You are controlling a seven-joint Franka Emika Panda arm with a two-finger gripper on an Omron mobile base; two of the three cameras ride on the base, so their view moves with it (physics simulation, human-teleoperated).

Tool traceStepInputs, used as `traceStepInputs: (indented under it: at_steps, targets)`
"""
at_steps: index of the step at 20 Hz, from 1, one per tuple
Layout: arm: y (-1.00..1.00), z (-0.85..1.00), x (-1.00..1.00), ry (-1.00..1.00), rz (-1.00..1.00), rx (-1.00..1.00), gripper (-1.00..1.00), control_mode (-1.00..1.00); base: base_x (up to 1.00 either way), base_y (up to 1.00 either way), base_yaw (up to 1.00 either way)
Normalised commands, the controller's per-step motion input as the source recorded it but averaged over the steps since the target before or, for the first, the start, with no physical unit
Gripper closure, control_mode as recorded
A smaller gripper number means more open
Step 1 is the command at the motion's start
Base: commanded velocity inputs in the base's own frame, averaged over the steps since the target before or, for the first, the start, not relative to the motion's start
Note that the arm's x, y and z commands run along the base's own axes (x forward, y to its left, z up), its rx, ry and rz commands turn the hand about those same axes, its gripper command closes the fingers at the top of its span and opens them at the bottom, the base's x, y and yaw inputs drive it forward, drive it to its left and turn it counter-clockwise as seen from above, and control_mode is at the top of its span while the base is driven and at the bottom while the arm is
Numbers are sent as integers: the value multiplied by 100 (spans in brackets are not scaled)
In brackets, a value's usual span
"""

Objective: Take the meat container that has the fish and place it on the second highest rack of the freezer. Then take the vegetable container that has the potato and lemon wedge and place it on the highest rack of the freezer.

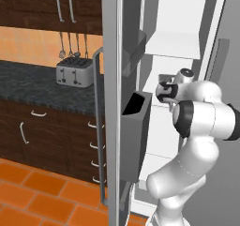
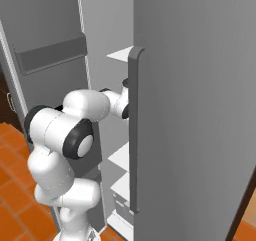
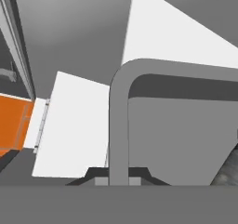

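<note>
Rim of grey container clamped in hand — toaster on counter leftward, open door alongside arm.

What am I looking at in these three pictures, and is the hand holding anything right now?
The machine is a white robot arm on a base that can drive, ending in a two-finger gripper. Two pictures come from cameras on the base, behind the arm to its left and right. The third looks along the gripper from the hand itself. The arm is reaching into a tall grey freezer. Its left door stands open, with white shelves inside. To the left, a toaster sits on a dark counter. In the hand view the gripper is shut around the rim of a grey open container, so it holds a food container.
</note>
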Motion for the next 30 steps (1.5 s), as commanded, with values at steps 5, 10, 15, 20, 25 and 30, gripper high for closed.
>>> traceStepInputs:
  at_steps: [5, 10, 15, 20, 25, 30]
  targets:
    - [-19, -9, 23, 0, -1, 0, 100, -100, 0, 0, 0]
    - [-17, -9, 27, 0, -1, 0, 100, -100, 0, 0, 0]
    - [-8, -23, 34, 0, 0, 0, 100, -100, 0, 0, 0]
    - [-3, -33, 25, 0, 0, 0, 100, -100, 0, 0, 0]
    - [0, 0, 0, 0, 0, 0, 100, -100, 0, 0, 0]
    - [0, 0, 0, 0, 0, 0, -100, -100, 0, 0, 0]
